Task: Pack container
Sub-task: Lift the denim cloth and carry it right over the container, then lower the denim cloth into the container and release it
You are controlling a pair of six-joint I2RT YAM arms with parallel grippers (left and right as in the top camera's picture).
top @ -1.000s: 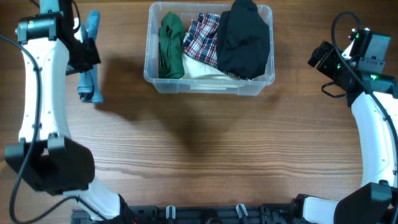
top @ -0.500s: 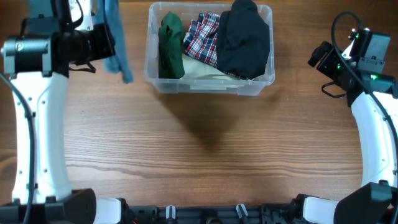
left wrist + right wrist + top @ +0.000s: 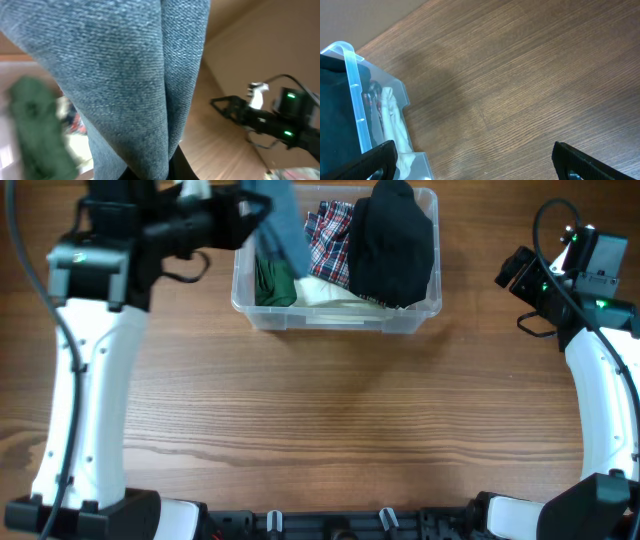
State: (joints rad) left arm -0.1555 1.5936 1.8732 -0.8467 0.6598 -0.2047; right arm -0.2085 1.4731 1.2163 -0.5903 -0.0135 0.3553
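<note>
**Packing station — items by view**

Overhead: The container (image 3: 340,321) stands on the table (image 3: 300,420) at 12 o'clock. It holds, from its 9 o'clock end to its 3 o'clock end, a green garment (image 3: 272,283), a pale cloth (image 3: 322,293), a plaid garment (image 3: 330,242) and a black garment (image 3: 392,245). The left gripper (image 3: 252,210), at 11 o'clock, is clamped on a blue denim garment (image 3: 285,232) that hangs over the container's 9 o'clock end. The right gripper (image 3: 514,270) is at 2 o'clock, well apart from the container.

Left wrist: Denim fills much of the frame and hides all but the fingertips. The green garment is a blur at 8 o'clock.

Right wrist: The fingers are spread wide with nothing between them — bare table below. A container corner is at 9 o'clock.
</note>
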